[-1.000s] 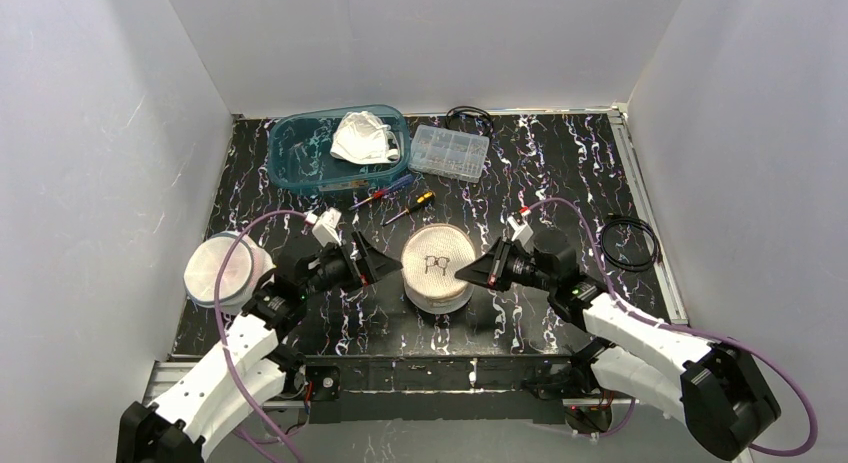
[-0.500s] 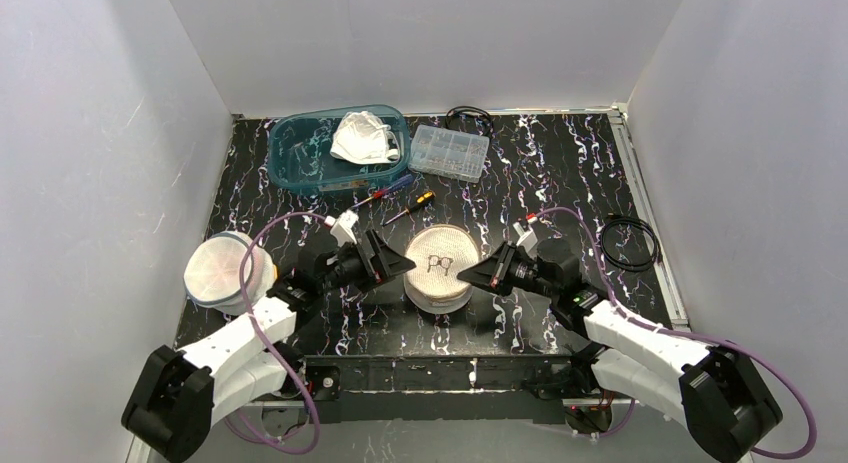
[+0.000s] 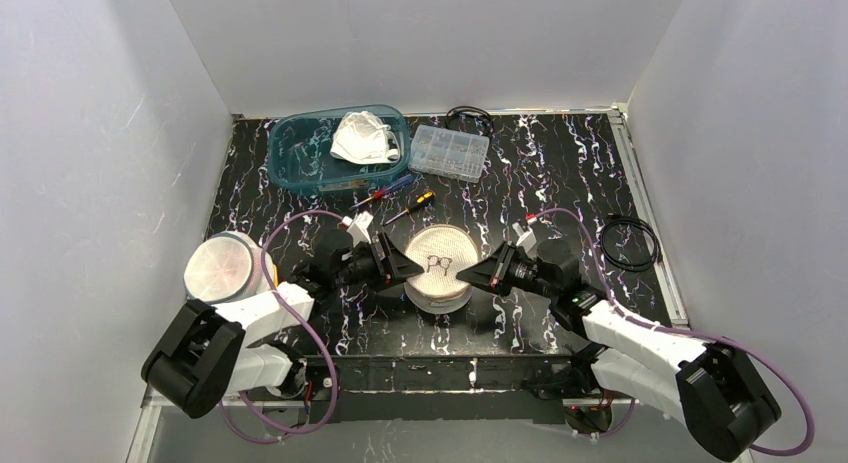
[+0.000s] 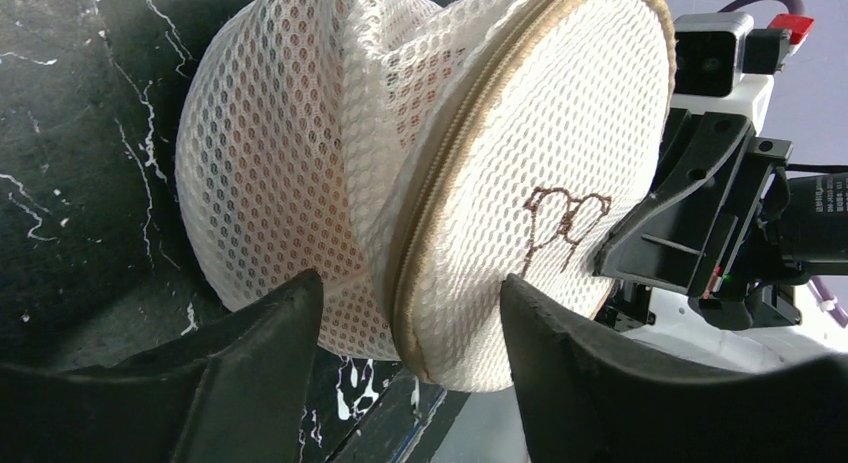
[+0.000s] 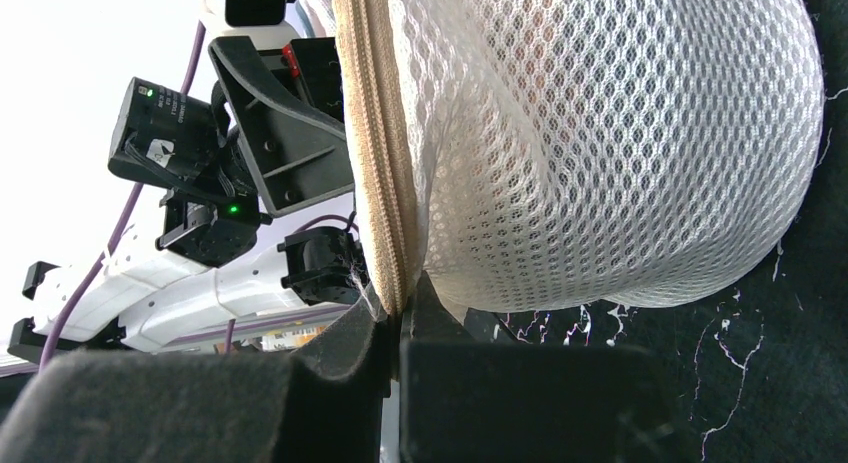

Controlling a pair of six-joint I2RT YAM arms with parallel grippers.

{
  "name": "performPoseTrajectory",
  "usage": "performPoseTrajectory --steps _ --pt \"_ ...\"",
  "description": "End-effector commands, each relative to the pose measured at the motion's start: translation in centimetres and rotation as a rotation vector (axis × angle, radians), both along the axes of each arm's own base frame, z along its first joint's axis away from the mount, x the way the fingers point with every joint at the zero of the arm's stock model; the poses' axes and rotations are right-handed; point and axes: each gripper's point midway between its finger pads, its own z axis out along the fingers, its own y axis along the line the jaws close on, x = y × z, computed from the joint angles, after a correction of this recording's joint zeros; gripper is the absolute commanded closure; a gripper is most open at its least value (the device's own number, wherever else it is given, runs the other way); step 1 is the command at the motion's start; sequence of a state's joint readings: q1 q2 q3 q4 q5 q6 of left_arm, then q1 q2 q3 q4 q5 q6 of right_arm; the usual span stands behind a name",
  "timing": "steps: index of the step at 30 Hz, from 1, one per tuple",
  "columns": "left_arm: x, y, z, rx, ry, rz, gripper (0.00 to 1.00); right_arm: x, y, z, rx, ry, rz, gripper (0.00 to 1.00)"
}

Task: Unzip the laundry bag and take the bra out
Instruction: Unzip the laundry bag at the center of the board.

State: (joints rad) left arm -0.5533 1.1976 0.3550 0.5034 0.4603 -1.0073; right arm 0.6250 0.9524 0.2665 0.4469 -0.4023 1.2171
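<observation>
Mesh drum at centre stage: the laundry bag (image 3: 437, 283) sits on the dark marbled bench (image 3: 560, 173) right between the two arms, flat embroidered face up, and both wrists are down low at its sides. Right pincer (image 3: 466, 274) is together, clamped on the tan zip band (image 5: 372, 163) at the rim of the bag, the wrist view showing both pads pressed flat on that seam; whether the slider tab itself is between them I cannot tell. Left pincer (image 3: 408, 267) is apart, its fingers (image 4: 265, 333) straddling the opposite rim, zip seam and mesh bulging between them and nothing pinched yet. The zip looks fully done up all round, so by my read this is the very start of the unzipping step: one side anchored, the other lining up its bite. As for the bra, it is not plainly in view; a pinkish tint (image 4: 300, 173) behind the mesh is likely it, inside the bag. Next move, I'd say, calls for the left side to find and nip the slider or the fabric beside it, then for one arm to hold the bag steady while the other runs round the curve of the rim. The soft mesh could simply bunch up and drag along. Off to the back, a teal tub (image 3: 300, 158) and two screwdrivers (image 3: 400, 200) sit close together.
</observation>
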Motion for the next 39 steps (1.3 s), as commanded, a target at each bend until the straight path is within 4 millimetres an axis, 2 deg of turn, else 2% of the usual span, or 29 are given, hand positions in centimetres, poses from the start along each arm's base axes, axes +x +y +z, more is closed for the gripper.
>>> performPoseTrajectory --steps 1,3,6,10,14,17,19,23,27,29,31,33,36,39 --pt "0.4 -1.0 1.8 -0.038 -0.063 -0.035 0.42 -0.1 0.5 0.9 0.036 -0.032 0.023 0.99" --pt "0.5 -1.0 1.8 -0.036 -0.069 -0.031 0.54 -0.2 0.5 0.9 0.039 -0.031 0.031 0.99" --pt "0.6 -1.0 1.7 -0.033 -0.07 -0.029 0.67 -0.3 0.5 1.2 0.038 -0.049 0.036 0.97" --pt "0.6 -1.1 1.5 -0.027 -0.065 -0.032 0.82 -0.2 0.3 1.6 -0.014 -0.106 0.05 0.64" --pt "0.5 -1.1 1.5 -0.033 -0.054 -0.031 0.92 0.0 0.1 2.3 -0.081 -0.16 0.076 0.32" --pt "0.3 -1.1 2.1 -0.048 -0.047 -0.03 0.98 0.3 -0.9 1.9 -0.219 -0.212 0.082 0.17" --pt "0.1 -1.0 2.5 -0.045 -0.038 -0.026 1.0 0.6 -1.7 2.6 -0.3 -0.269 0.083 0.03" --pt "-0.1 -0.4 3.3 -0.013 -0.017 -0.005 1.0 1.3 -3.3 3.5 -0.464 -0.359 0.087 0.01" --pt "-0.1 0.7 4.4 0.049 0.003 0.039 1.0 1.9 -4.1 5.2 -0.582 -0.447 0.086 0.01" --pt "-0.1 2.1 4.2 0.147 0.052 0.091 1.0 2.3 -4.3 6.7 -0.621 -0.496 0.063 0.01" --pt "-0.2 3.2 4.6 0.234 0.081 0.118 1.0 3.2 -4.6 8.4 -0.644 -0.532 -0.012 0.01" --pt "0.1 4.2 5.4 0.294 0.094 0.158 1.0 4.2 -5.2 9.2 -0.654 -0.533 -0.107 0.01" --pt "0.0 5.7 5.7 0.351 0.152 0.242 1.0 4.7 -5.0 10.2 -0.572 -0.563 -0.179 0.01" --pt "0.1 6.5 5.7 0.349 0.192 0.324 1.0 3.6 -2.7 11.6 -0.319 -0.568 -0.176 0.01"
